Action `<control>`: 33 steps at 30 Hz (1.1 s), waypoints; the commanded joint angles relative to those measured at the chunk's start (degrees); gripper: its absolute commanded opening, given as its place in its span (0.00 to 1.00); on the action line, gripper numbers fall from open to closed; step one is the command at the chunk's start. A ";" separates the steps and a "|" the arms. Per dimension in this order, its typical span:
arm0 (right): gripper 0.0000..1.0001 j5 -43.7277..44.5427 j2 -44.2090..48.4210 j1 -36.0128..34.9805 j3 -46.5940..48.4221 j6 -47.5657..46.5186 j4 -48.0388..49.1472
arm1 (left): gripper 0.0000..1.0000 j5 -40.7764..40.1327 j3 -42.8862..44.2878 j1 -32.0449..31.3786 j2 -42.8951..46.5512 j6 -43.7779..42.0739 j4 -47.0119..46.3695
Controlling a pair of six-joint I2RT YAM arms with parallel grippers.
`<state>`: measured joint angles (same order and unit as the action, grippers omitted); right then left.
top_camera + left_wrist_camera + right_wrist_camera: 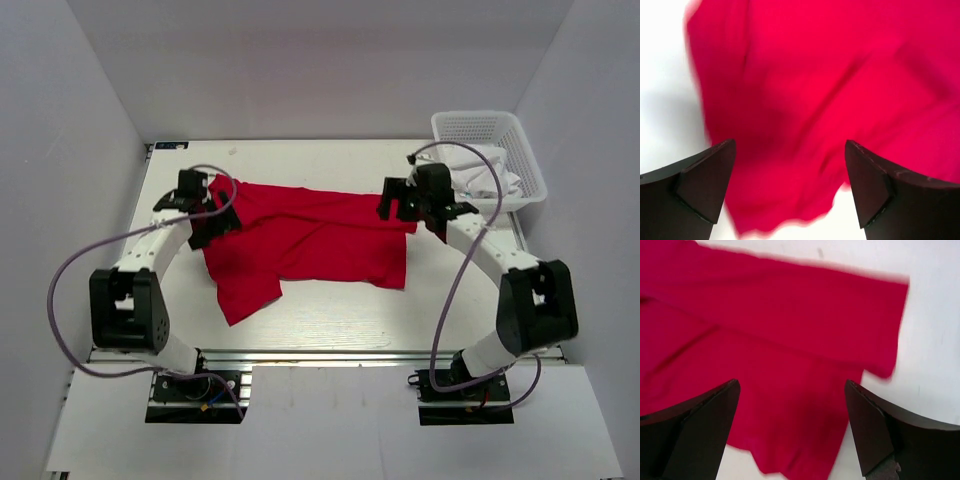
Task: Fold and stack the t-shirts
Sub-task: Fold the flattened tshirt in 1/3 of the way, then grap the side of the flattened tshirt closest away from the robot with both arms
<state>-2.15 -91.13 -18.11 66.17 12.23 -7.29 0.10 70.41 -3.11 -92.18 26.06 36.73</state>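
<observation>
Sprawling across the middle of the smooth white surface (330,320), the bright red t-shirt (310,240) lies rumpled. Its thin, soft fabric is creased in shallow folds, and one irregular flap trails toward the near left. The left gripper (790,144) hangs over the shirt's left edge, its dark wedge-shaped fingers (705,180) spread wide with nothing between them. The right gripper (792,383) hovers over the right edge, equally wide apart and empty. A white plastic mesh basket (478,117) sits at the far right corner, holding pale cloth (490,175).
</observation>
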 commanded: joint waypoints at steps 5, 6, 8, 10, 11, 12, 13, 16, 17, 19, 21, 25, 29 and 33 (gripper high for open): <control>0.90 7.07 14.75 0.70 -17.21 11.77 6.41 | 1.00 -0.10 -23.20 -0.66 21.49 10.22 10.19; 0.90 7.68 16.06 0.62 -18.00 12.64 5.19 | 1.00 1.64 -26.26 -0.66 25.61 10.84 11.42; 0.90 8.57 16.34 0.44 -18.27 12.82 3.70 | 1.00 2.80 -29.09 -1.19 28.97 11.90 12.05; 0.90 9.62 16.51 0.62 -18.62 13.26 2.11 | 0.98 3.51 -32.96 -1.19 32.15 12.95 12.75; 0.90 9.62 16.60 0.44 -18.80 13.69 1.93 | 0.97 2.98 -34.97 -1.19 32.67 13.74 13.45; 0.90 9.54 16.86 0.44 -19.32 13.87 2.01 | 0.93 2.98 -35.86 -1.19 32.68 14.36 13.45; 0.90 9.10 16.86 0.44 -19.50 13.96 1.93 | 0.91 3.59 -36.83 -1.19 32.68 14.97 12.93; 0.90 9.01 17.04 0.53 -19.94 14.58 1.58 | 0.79 6.93 -40.00 -1.72 31.81 15.50 9.42; 0.90 9.10 17.21 0.53 -19.94 14.58 1.49 | 0.77 6.06 -40.00 -1.72 31.19 15.51 9.41; 0.90 9.27 17.21 0.44 -19.68 14.58 0.53 | 0.66 4.22 -40.52 -1.72 30.57 16.03 9.41; 0.90 9.27 17.21 0.62 -20.03 14.66 0.00 | 0.64 4.21 -41.06 -1.72 29.78 16.04 6.62; 0.90 9.01 17.56 0.53 -20.73 14.75 -3.50 | 0.56 3.33 -42.55 -1.72 27.68 16.04 2.74; 0.90 10.15 19.23 0.44 -22.40 15.02 -8.78 | 0.30 3.33 -43.69 -1.72 25.82 16.04 0.63; 0.90 9.28 20.55 0.27 -23.81 15.54 -15.20 | 0.00 5.44 -44.22 -1.72 25.30 13.93 -0.52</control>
<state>6.74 -72.60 -17.67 43.35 26.81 -15.94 6.42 28.42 -4.64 -65.71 41.63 39.05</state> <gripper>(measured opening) 0.904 0.024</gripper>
